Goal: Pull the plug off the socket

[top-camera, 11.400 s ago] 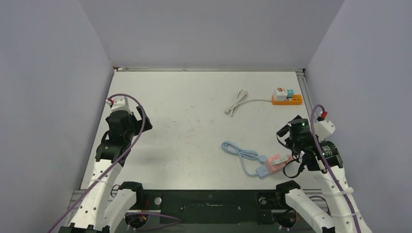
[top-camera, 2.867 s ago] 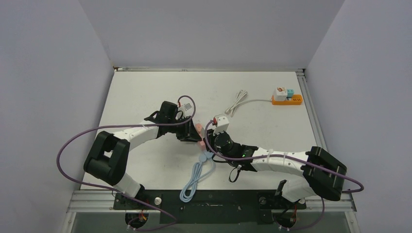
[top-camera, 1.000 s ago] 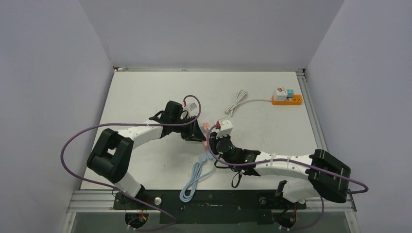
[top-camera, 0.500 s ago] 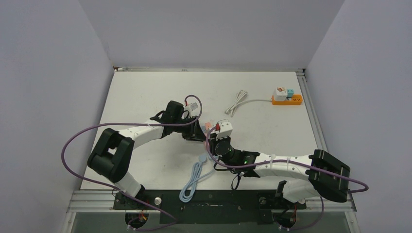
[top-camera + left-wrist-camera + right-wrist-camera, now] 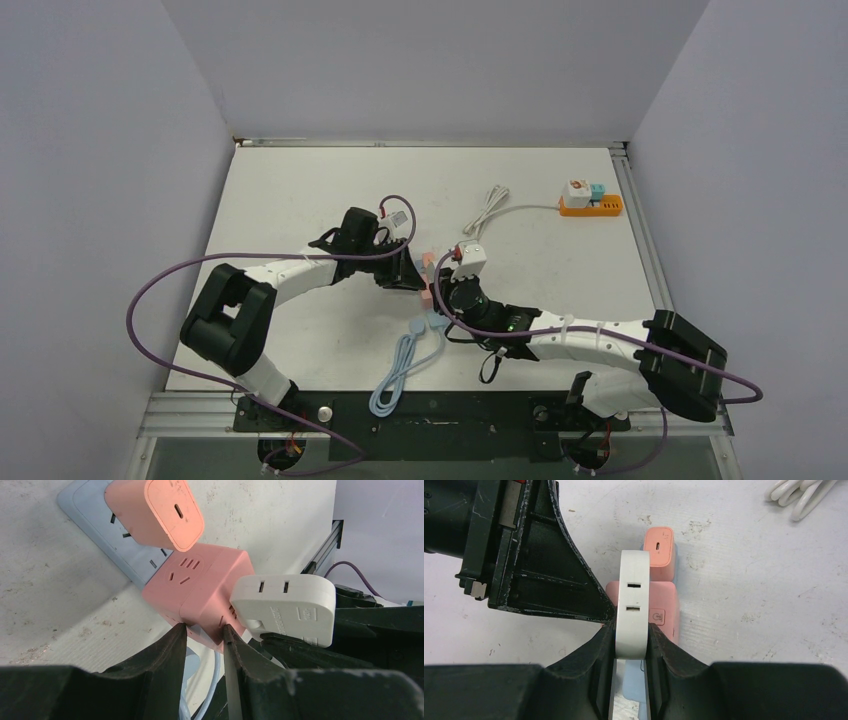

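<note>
From above, the pink socket [image 5: 426, 280] sits mid-way across the tabletop [image 5: 300, 190]; in the left wrist view the left hand [image 5: 205, 630] is clamped on its 6 o'clock corner, with the white plug [image 5: 282, 607] just clear of it at 3 o'clock; in the right wrist view the right hand [image 5: 631, 635] clamps that plug.

Left claw [image 5: 412, 279] and right claw [image 5: 441, 291] meet at a pink socket block [image 5: 427, 272] trailing a blue cable [image 5: 399, 367].

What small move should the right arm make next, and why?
Probably carry the white plug clear of the pink socket cube and set it down: the right gripper is shut on the plug, the left gripper clamps the cube, and the plug is already out of it.
</note>
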